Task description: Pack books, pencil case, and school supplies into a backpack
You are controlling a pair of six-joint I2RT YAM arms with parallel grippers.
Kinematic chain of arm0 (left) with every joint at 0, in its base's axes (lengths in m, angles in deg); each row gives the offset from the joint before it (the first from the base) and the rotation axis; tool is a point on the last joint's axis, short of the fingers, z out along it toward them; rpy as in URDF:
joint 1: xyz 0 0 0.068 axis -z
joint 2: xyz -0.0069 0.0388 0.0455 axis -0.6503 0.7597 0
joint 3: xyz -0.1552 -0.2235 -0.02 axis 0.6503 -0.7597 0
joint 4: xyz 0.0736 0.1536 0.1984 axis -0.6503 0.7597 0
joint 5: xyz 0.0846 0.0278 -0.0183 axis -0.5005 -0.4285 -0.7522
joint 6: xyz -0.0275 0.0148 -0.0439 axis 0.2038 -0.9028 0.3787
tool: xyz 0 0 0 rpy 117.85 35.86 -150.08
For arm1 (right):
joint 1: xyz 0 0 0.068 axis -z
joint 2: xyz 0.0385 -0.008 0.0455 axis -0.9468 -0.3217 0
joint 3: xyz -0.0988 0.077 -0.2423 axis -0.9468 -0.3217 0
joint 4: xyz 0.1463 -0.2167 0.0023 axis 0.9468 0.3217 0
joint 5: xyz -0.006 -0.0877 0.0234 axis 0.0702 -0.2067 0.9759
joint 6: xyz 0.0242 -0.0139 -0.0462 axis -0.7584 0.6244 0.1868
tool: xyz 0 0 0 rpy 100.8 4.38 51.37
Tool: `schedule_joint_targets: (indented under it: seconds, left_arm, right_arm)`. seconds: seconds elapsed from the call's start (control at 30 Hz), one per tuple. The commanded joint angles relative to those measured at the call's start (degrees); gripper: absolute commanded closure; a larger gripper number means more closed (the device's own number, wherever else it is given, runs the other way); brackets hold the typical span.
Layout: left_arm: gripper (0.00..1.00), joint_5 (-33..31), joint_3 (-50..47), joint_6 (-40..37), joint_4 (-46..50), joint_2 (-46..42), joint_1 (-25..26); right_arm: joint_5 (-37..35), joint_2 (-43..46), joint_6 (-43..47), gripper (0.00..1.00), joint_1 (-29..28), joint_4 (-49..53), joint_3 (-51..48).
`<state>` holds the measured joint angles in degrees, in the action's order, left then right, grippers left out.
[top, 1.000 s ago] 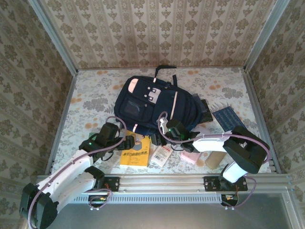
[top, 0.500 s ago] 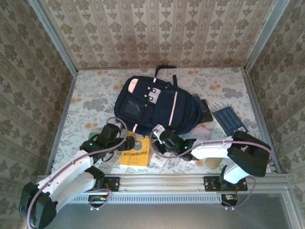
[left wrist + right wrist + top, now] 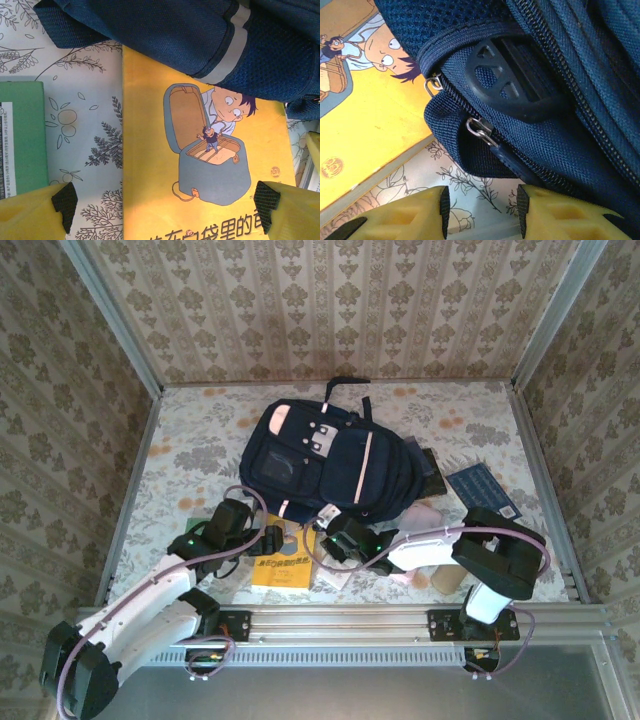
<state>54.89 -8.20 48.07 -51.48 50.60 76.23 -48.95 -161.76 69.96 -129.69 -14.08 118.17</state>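
Observation:
The navy backpack (image 3: 330, 465) lies flat mid-table, its near corner over the top of the yellow book (image 3: 283, 562). My left gripper (image 3: 276, 538) hovers open over that book (image 3: 200, 165), jaws wide and empty (image 3: 165, 205), with the green booklet (image 3: 20, 135) to its left. My right gripper (image 3: 336, 540) is at the backpack's near corner, open (image 3: 483, 212), nothing between its fingers. A metal zipper slider (image 3: 480, 129) with a fabric pull sits just beyond its fingertips. The white packet (image 3: 335, 575), pink pouch (image 3: 400, 577) and tan pouch (image 3: 447, 577) lie under the right arm. I cannot tell which pouch is the pencil case.
A dark navy book (image 3: 482, 490) lies at the right of the backpack, near the metal side rail (image 3: 545, 490). A black plastic buckle (image 3: 512, 82) is on the backpack above the zipper. Patterned walls close in the table on three sides.
My right gripper has swung left along the backpack's near edge to its corner by the yellow book, and its jaws have narrowed. The left arm has stayed put.

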Motion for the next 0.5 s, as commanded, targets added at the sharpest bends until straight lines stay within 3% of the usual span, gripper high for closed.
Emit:
schedule_joint_targets:
  seconds: [0.0,0.17,0.3,0.47]
  left_arm:
    - [0.05,-0.6,-0.3,0.2,-0.7,0.4,0.5]
    - [0.05,-0.7,-0.6,0.2,-1.5,1.2,0.6]
    - [0.05,-0.4,-0.5,0.2,-1.5,1.7,0.5]
    - [0.05,-0.5,-0.4,0.2,-1.5,1.7,0.6]
  right_arm:
    - [-1.7,-2.0,1.7,0.57,0.0,-0.2,2.4]
    - [2.3,-3.1,2.2,0.67,-0.2,-1.2,4.2]
    - [3.1,-2.9,2.6,0.86,-0.3,-0.9,4.3]
    - [2.4,-1.2,2.6,1.0,-0.3,-0.4,2.6]
